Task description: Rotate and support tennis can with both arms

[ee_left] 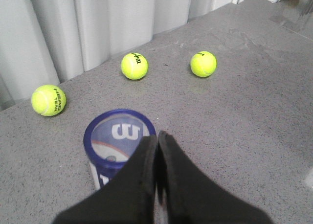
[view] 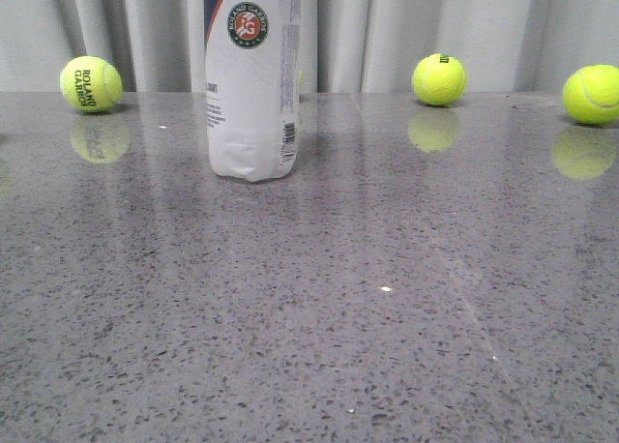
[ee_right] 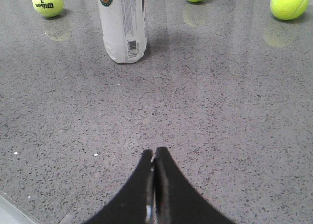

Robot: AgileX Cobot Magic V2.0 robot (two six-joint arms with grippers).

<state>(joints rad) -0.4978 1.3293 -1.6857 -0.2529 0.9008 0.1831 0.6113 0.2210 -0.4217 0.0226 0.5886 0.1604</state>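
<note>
We see our left pincer [ee_left: 157, 138] pressed fully together, its two black fingers meeting at the tips and holding nothing. It hangs above the can [ee_left: 119, 145] and looks down on it; in that view the tips overlap the navy rim, but we cannot tell whether they touch it. The clear lid shows a white W.

Our right pincer [ee_right: 154, 154] is likewise pressed together and empty, fingertips touching. It sits low over the surface [ee_right: 220, 111], pointed toward the can [ee_right: 122, 26], which stands well apart from it.

In the front view neither arm appears. The can [view: 253, 75] stands upright on the surface [view: 387, 298] at about 11 o'clock from the middle of the picture, its top cut off by the edge. We read a white label, a round Roland Garros logo, a barcode and a ribbed base.

The surface is grey speckled stone, polished enough to mirror things. Four balls lie along its far edge in the front view: one [view: 91, 83] at 9 o'clock of the can, marked Roland Garros, one mostly hidden behind the can, one [view: 439, 79] at 3 o'clock, and a fourth [view: 592, 94] further out at 3 o'clock. Pale grey curtains [view: 406, 27] hang in folds behind.
</note>
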